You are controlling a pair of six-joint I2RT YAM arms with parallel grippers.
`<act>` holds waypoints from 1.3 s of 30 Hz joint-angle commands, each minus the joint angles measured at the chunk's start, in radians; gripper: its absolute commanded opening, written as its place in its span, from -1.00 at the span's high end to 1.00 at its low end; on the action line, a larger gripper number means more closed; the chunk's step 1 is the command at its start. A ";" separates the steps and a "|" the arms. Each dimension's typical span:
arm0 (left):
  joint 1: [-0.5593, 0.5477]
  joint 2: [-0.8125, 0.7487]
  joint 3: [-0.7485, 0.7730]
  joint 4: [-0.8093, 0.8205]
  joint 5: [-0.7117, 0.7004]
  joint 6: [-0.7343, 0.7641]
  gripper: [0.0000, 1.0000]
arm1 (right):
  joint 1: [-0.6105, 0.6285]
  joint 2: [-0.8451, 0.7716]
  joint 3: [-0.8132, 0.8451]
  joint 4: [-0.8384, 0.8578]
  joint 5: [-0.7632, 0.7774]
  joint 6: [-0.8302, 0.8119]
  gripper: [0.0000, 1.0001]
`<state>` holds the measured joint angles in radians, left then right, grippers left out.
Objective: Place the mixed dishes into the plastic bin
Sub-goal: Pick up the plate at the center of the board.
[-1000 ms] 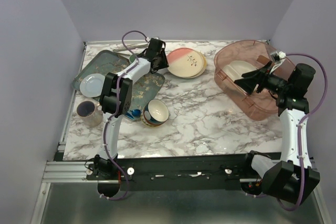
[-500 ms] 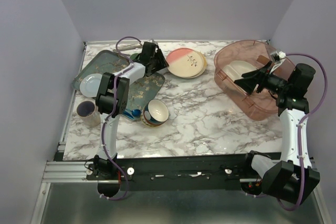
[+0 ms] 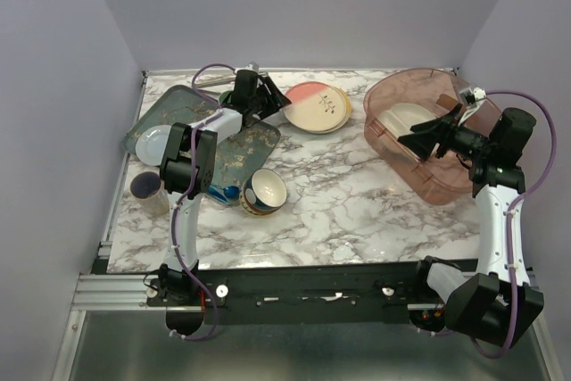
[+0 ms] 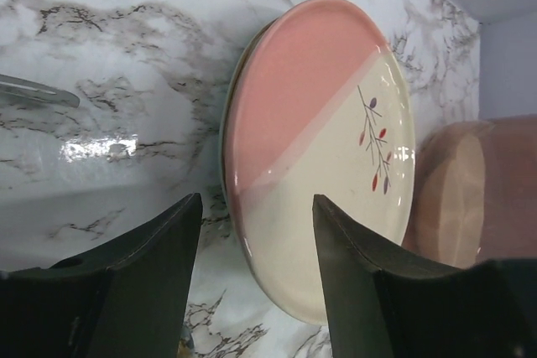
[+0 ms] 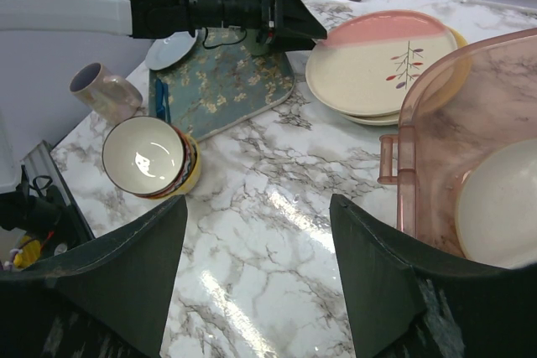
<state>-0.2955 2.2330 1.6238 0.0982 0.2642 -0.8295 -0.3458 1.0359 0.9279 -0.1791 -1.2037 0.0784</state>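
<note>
Spread wide and empty, the right end effector (image 3: pixel 407 144) hovers over the plastic bin (image 3: pixel 446 183) at the right side of the bench (image 3: pixel 357 211). A cream plate (image 3: pixel 406 120) leans inside the bin. Nearer on the left sit the patterned bowl (image 3: pixel 264 191), tipped to one side, and a mug (image 3: pixel 147 187). Beyond them the dark-green tray (image 3: pixel 169 104) carries the mint green plate (image 3: pixel 159 143). Farther back, the left end effector (image 4: pixel 257 207) is released, fingers apart with nothing between them, just beside the pink-and-cream plate (image 4: pixel 319 140). The right wrist view shows a yellow-rimmed plate (image 5: pixel 459 39) stacked under it. The left wrist view gives only a thin second edge there.
</note>
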 commanded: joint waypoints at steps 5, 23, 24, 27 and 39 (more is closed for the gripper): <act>0.006 0.028 -0.002 0.080 0.056 -0.062 -0.22 | 0.005 0.004 -0.004 0.007 -0.033 0.001 -0.54; 0.006 0.071 0.048 0.021 0.075 -0.065 0.10 | 0.005 0.001 -0.003 0.006 -0.037 0.003 -0.53; 0.006 0.071 0.047 0.034 0.079 -0.068 0.13 | 0.005 0.003 -0.003 0.007 -0.037 0.003 -0.53; 0.006 0.062 0.036 0.055 0.092 -0.077 0.44 | 0.005 0.000 -0.003 0.006 -0.037 0.003 -0.54; 0.029 -0.067 -0.036 0.126 0.124 -0.094 0.81 | 0.005 -0.002 -0.003 0.006 -0.037 0.004 -0.54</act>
<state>-0.2863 2.2662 1.6054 0.1795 0.3569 -0.9424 -0.3458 1.0359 0.9279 -0.1791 -1.2201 0.0788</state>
